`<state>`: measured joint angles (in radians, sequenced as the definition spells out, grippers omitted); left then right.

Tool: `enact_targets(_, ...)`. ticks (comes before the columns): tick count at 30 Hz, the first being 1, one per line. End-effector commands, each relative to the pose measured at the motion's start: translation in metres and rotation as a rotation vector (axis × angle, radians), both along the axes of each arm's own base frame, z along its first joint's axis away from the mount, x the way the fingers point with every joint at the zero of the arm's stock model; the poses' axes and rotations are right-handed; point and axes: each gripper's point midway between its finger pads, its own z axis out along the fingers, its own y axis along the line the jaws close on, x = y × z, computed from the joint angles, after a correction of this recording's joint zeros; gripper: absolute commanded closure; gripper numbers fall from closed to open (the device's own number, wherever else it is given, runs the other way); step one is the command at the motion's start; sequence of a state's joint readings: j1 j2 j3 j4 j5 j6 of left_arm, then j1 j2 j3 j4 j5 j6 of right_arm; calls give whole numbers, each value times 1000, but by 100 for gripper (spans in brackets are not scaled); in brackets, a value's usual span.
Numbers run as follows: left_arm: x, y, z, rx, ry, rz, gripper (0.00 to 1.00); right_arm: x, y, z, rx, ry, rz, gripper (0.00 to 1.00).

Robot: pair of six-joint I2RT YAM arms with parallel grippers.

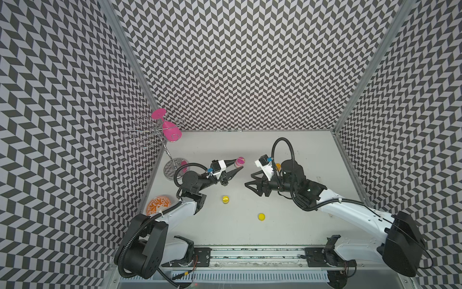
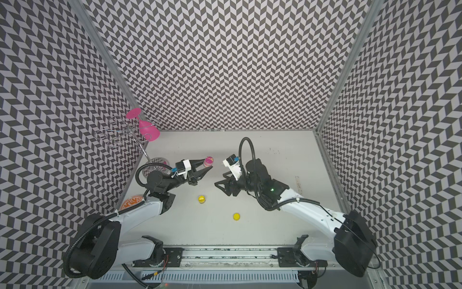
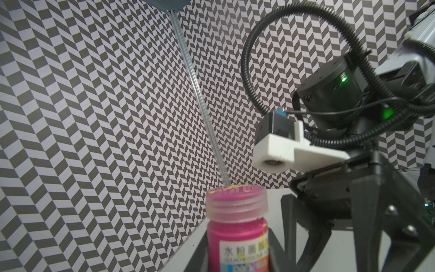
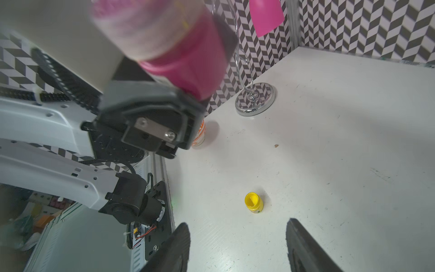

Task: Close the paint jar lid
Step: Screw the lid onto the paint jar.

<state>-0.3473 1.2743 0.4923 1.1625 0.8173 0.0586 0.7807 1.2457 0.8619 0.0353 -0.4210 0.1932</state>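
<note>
A magenta paint jar hangs above the table's back middle, my left gripper shut on its body. Its translucent lid, smeared with yellow on top, sits on the jar's neck. In the right wrist view the jar shows blurred and close. My right gripper stands open and empty to the right of the jar, apart from it. An open yellow paint jar and a loose yellow lid rest on the table nearer the front.
A wire glass rack with a pink glass hanging from it stands at the back left on a round base. An orange-patterned dish sits by the left wall. A small orange thing shows behind the right arm.
</note>
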Motion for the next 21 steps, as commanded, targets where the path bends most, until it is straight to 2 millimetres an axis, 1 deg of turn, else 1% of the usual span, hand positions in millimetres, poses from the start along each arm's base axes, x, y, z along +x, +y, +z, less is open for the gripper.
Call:
enact_targets(1, 7, -5, 1, 40, -10, 27, 69, 6, -19, 14, -9, -65, -85, 35)
enact_targets(3, 9, -11, -7, 80, 5, 24, 69, 6, -27, 32, 27, -108, -112, 36)
enact_targets(5, 8, -17, -15, 114, 15, 4, 69, 5, -33, 57, 78, -163, -129, 36)
enact_targets(7, 4, -23, -18, 134, 19, -32, 69, 6, -35, 77, 99, -203, -137, 40)
enact_targets(10, -6, -30, -20, 141, 20, -98, 69, 11, -31, 94, 102, -232, -131, 42)
enact_targets(15, -11, -36, -23, 140, 30, -145, 69, 16, -22, 107, 124, -253, -109, 44)
enact_targets(17, -12, -36, -21, 139, 27, -147, 69, 18, -17, 106, 122, -248, -98, 45)
enact_targets(21, -13, -36, -19, 135, 22, -147, 69, 20, -8, 94, 109, -223, -65, 46)
